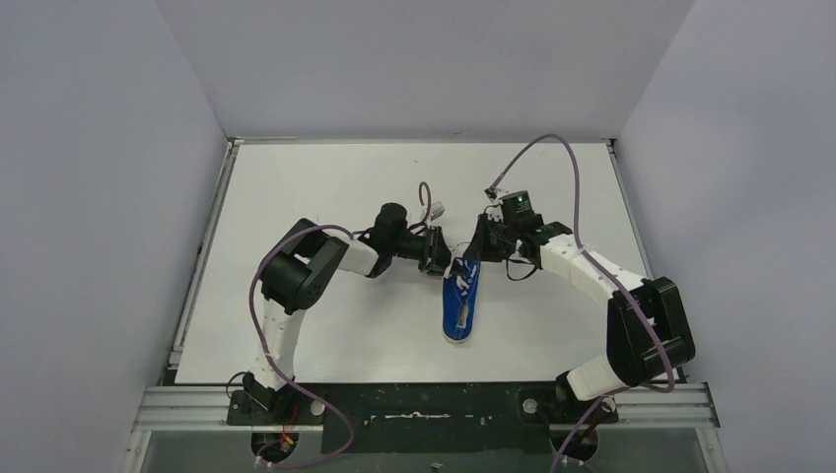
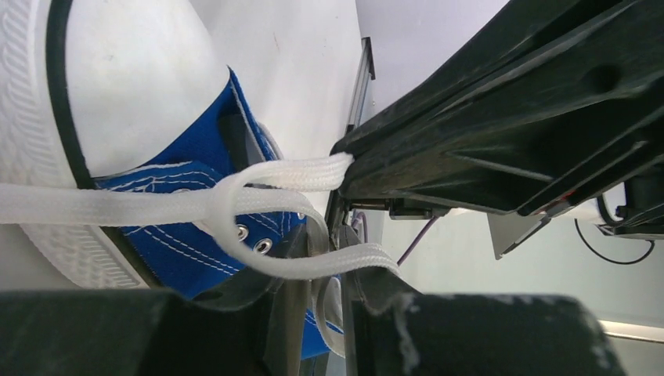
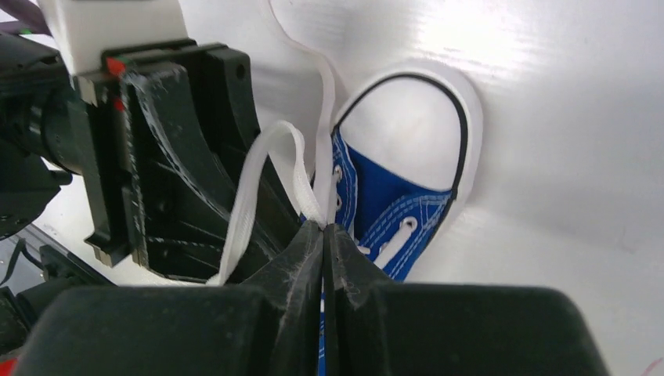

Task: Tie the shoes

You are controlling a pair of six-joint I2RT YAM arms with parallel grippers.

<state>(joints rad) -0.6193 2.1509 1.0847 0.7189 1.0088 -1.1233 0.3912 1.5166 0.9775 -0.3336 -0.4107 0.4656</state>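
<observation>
The blue sneaker [image 1: 460,305] lies mid-table, with its white toe cap toward the far edge. Both grippers meet over its toe end. My right gripper [image 1: 477,252] is shut on a white lace [image 3: 270,141] just above the shoe's eyelets [image 3: 323,229]. From the pinch the lace arches up in a loop and runs down past the left fingers [image 3: 164,157]. My left gripper [image 1: 441,258] stands with its jaws a narrow gap apart [image 2: 327,298]. A lace loop [image 2: 313,265] is draped across its fingertips, and another strand hangs in the gap. The shoe [image 2: 184,251] sits close behind.
The white table [image 1: 325,187] has a metal rail along its left edge [image 1: 202,266] and grey walls on three sides. A purple cable [image 1: 426,197] loops above the left wrist. Another [image 1: 552,143] arcs over the right arm.
</observation>
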